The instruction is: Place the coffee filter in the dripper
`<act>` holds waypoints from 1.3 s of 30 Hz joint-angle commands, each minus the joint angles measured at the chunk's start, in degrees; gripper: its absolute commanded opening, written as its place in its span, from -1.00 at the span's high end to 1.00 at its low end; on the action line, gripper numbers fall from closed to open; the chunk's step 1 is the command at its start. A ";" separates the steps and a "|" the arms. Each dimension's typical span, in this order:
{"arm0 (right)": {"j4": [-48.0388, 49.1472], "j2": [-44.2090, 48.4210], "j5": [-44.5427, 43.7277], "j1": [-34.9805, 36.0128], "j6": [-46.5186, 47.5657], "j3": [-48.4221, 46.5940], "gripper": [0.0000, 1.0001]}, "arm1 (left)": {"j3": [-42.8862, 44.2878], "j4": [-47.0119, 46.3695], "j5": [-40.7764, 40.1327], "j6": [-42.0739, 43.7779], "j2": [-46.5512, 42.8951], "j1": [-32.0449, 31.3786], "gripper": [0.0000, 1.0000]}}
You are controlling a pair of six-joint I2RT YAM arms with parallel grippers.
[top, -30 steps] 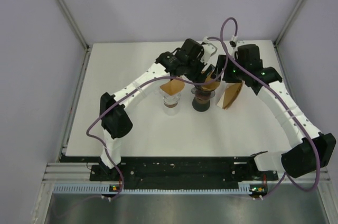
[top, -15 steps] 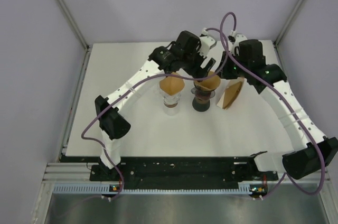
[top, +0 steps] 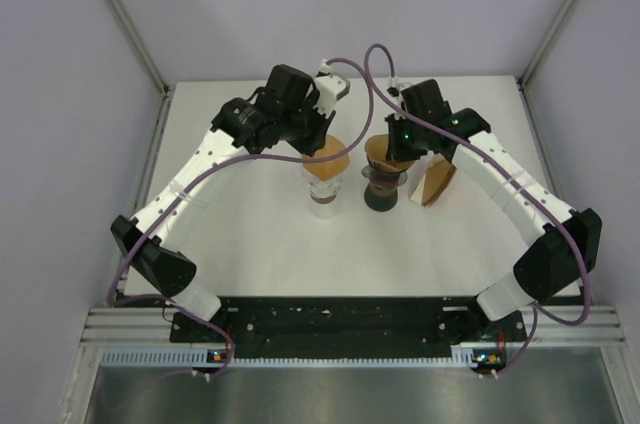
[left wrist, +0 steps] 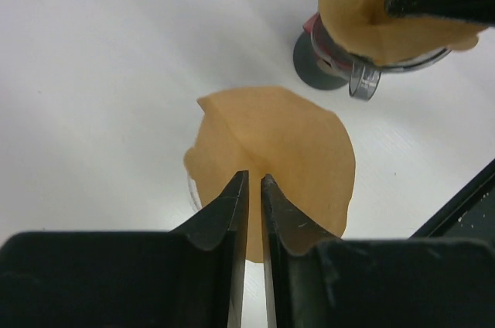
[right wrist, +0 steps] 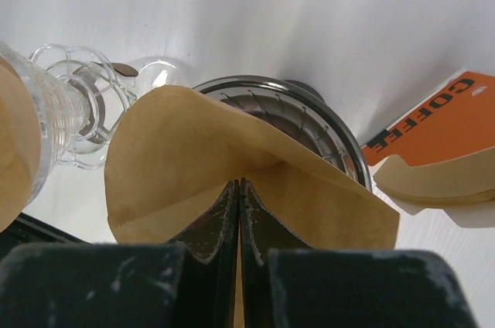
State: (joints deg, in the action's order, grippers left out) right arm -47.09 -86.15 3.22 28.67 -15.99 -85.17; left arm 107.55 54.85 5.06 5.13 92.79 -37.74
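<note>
orange coffee box — on the white table.

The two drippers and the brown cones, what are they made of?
Clear dripper: see-through and glossy, so glass or clear plastic. Dark dripper: shiny ribbed inner wall and bright rim, which looks like smoky see-through plastic or glass. Each filter: matte brown paper, likely unbleached, with thin, creased edges.

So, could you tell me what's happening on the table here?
Both arms are fitting filters into drippers. The right gripper is shut on a brown paper cone filter, which sits bent in the ribbed dark dripper, not yet pressed flat to its wall. The left gripper hovers, fingers nearly together, over a second brown paper filter opened out in the clear glass dripper; whether it pinches it is unclear. An orange filter box is beside the dark dripper.
</note>
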 commanded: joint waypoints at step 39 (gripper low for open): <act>-3.27 -4.38 -4.45 2.36 2.98 -7.03 1.00 | -9.20 0.43 2.06 3.66 2.48 1.35 0.37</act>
State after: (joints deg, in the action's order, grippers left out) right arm -50.04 -93.32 -0.56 30.33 -13.96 -89.08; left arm 95.92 54.98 7.20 7.68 98.65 -36.53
